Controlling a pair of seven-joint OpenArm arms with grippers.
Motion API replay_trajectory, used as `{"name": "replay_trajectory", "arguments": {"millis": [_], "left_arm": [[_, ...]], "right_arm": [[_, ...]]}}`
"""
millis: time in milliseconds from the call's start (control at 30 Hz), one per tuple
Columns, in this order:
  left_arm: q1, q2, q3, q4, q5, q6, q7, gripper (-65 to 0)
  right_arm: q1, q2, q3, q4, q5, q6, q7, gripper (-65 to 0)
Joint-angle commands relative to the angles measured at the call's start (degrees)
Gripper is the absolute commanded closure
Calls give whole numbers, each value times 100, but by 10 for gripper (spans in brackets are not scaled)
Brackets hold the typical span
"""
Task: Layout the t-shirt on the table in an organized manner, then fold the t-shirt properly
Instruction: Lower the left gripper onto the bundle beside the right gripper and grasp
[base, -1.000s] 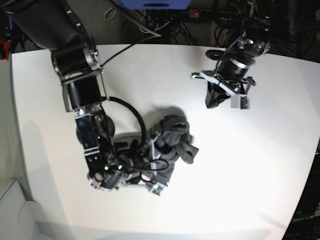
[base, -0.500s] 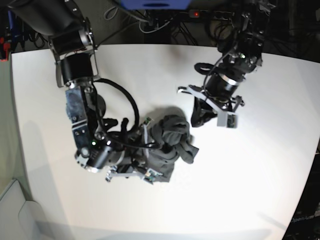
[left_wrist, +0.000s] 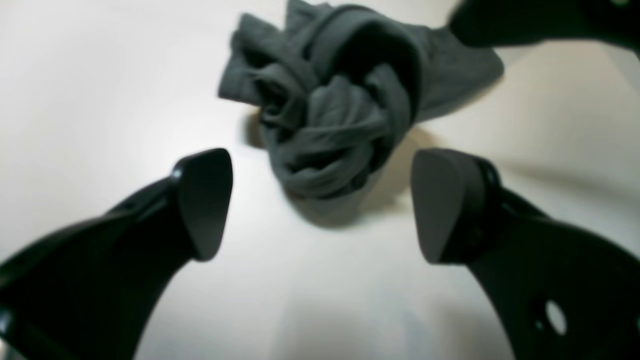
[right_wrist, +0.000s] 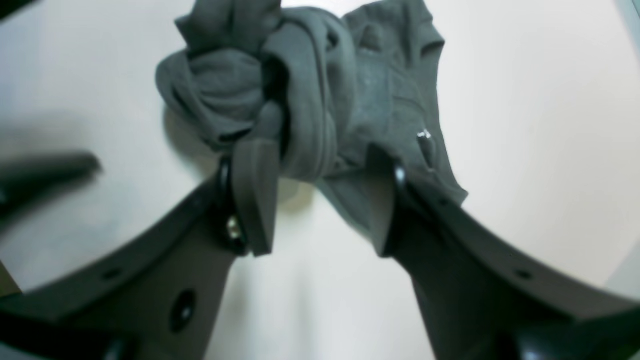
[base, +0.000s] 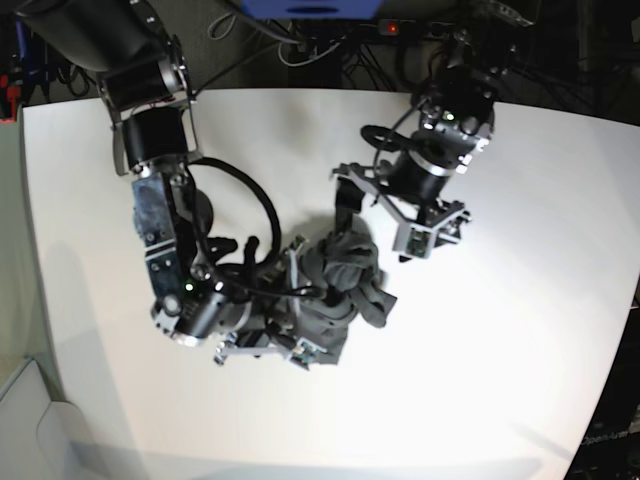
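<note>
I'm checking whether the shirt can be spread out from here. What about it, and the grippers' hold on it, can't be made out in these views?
- t-shirt: balled up in every view, so collar, sleeves and hem cannot be told apart.
- right gripper: fingers part open above the cloth, both tips in view, pinching nothing.
- left gripper: open short of the bundle; motion blur hides how near.
- Base view: the right arm covers the shirt's left part.

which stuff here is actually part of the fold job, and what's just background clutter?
Job:
- t-shirt, bunched in a heap
- table
- left pincer, open, short of the heap
- right pincer, part open above the heap

Lying about:
- cables beyond the far edge
- power strip
</note>
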Motion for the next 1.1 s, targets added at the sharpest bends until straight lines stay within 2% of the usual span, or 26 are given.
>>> {"name": "replay_trajectory", "arguments": {"millis": [0, 200, 400, 967, 1067], "left_arm": [[-156, 15, 86, -21, 55, -1, -186, -543], [-657, 24, 525, -487, 81, 43, -195, -542], [-737, 24, 516, -531, 72, 43, -195, -542], [-1141, 147, 560, -1559, 55, 16, -212, -542], [-1141, 147, 552, -1603, 37, 16, -371, -531]], "right_arm": [[180, -22, 9, 95, 40, 17, 91, -298], [162, -22, 9, 95, 40, 17, 91, -298], [162, 4, 35, 95, 40, 17, 91, -298], [180, -4, 27, 95, 40, 17, 100, -298], [162, 4, 27, 87, 40, 17, 100, -298]]}}
